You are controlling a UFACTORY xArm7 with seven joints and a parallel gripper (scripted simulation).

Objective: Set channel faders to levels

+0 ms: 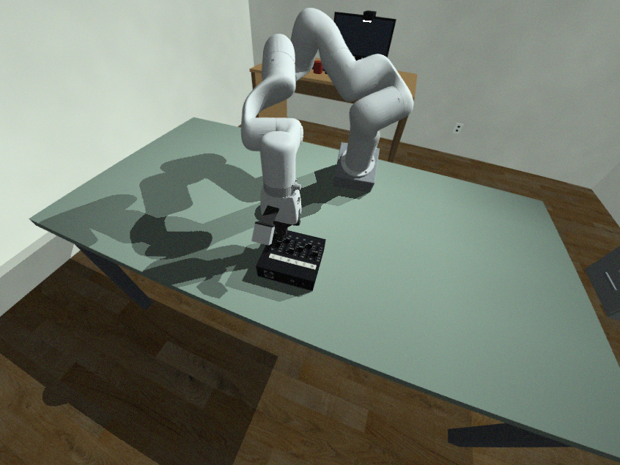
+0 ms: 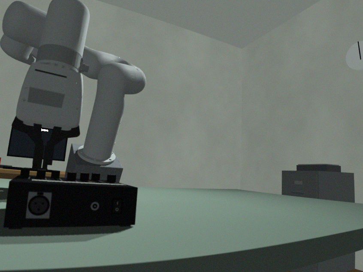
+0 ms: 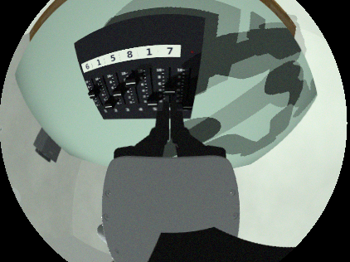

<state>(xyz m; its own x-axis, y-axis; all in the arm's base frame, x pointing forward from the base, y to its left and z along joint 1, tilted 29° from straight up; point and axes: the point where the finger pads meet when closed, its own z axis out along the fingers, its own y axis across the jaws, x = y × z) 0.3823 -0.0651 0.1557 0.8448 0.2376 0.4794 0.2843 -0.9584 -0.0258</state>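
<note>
The black lighting desk [image 1: 303, 274] [image 2: 72, 193] [image 3: 140, 32] stands upright on the green table [image 1: 440, 257] [image 2: 212, 211]. In the wrist view a white tape strip [image 3: 132, 55] above the faders carries digits, ending 8, 1, 7 on the right. My gripper [image 1: 279, 237] [image 2: 40, 166] [image 3: 169, 109] is shut, fingers together, pointing straight down. Its tips touch the near side of the fader cap [image 3: 170, 87] under the 7, second from the desk's right end. The other fader caps [image 3: 129, 83] [image 2: 95, 176] stand at various heights along their slots.
The arm's base [image 1: 355, 174] [image 2: 96, 162] is bolted to the table behind the desk. A wooden side table with a monitor [image 1: 364, 34] and a red mug [image 1: 316, 66] stands at the back wall. A grey filing cabinet [image 2: 318, 182] stands off to the side.
</note>
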